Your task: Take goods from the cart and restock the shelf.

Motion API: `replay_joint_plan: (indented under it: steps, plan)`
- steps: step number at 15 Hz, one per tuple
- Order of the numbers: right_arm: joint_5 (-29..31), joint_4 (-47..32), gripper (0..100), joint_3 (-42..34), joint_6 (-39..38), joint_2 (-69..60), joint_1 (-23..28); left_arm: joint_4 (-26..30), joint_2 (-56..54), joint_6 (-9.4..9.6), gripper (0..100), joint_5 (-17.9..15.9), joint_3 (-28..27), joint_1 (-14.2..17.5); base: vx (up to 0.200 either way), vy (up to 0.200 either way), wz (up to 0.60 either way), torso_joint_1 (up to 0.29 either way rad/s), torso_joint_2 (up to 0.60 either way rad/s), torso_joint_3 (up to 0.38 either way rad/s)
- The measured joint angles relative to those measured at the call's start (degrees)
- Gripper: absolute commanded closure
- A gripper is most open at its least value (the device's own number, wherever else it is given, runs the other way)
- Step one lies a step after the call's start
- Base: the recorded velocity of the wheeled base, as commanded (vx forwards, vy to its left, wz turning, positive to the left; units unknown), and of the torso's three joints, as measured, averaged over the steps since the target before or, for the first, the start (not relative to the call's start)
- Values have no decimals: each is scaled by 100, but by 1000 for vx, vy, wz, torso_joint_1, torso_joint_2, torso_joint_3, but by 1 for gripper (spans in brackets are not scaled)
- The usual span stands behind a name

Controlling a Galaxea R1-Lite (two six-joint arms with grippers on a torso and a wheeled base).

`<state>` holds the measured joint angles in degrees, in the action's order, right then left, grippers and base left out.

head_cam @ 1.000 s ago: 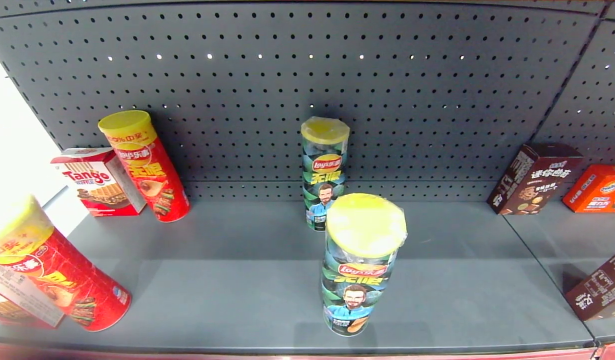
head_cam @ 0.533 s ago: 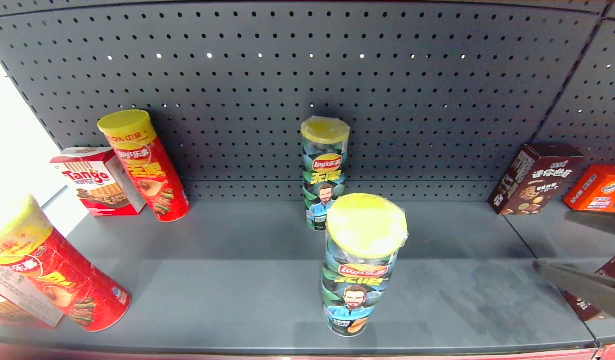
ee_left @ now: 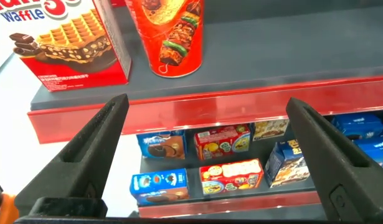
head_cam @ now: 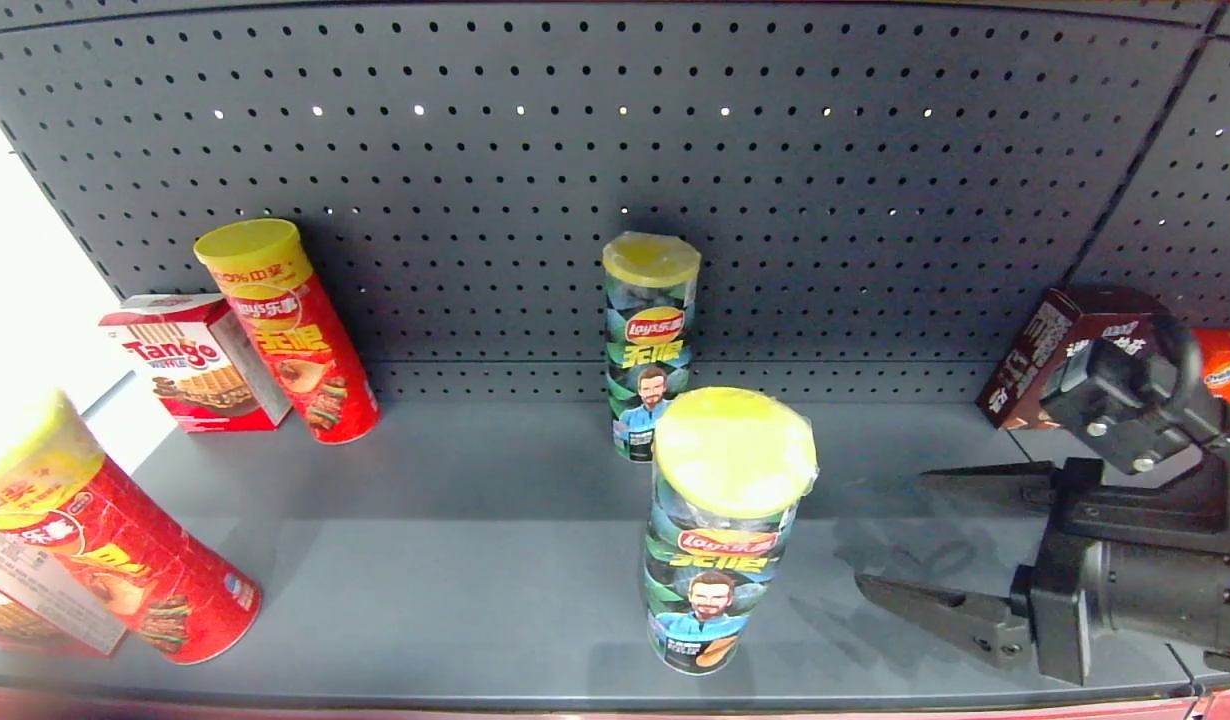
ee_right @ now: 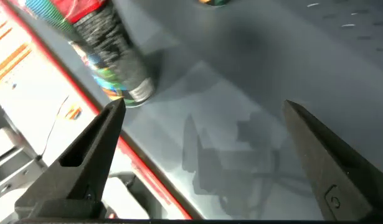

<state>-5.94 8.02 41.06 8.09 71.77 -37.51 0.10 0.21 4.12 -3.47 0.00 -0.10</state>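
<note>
Gaping wide and empty, the right gripper [head_cam: 893, 532] faced the front green chip can [head_cam: 725, 540]. It stood upright at the gripper's nine o'clock.

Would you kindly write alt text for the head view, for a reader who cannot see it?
The open right claw hangs over a grey shelf, right of the front green can. A rear green can stands by the pegboard; a red can and wafer box stand back left, a brown box back right.
</note>
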Motion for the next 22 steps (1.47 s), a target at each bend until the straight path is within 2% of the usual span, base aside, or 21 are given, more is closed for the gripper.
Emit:
replay_joint_plan:
  steps: [5,15,22]
  plan:
    - [35,212,0,122,-2,485,-278,0,0,1,0,15,0,2,0,0,0,0,0,0]
    - [44,213,0,720,-2,1268,-518,0,1,-35,0,6,0,0,0,0,0,0,0,0]
    - [69,213,0,714,-5,1318,-455,0,4,-33,0,-2,0,0,0,0,0,0,0,0]
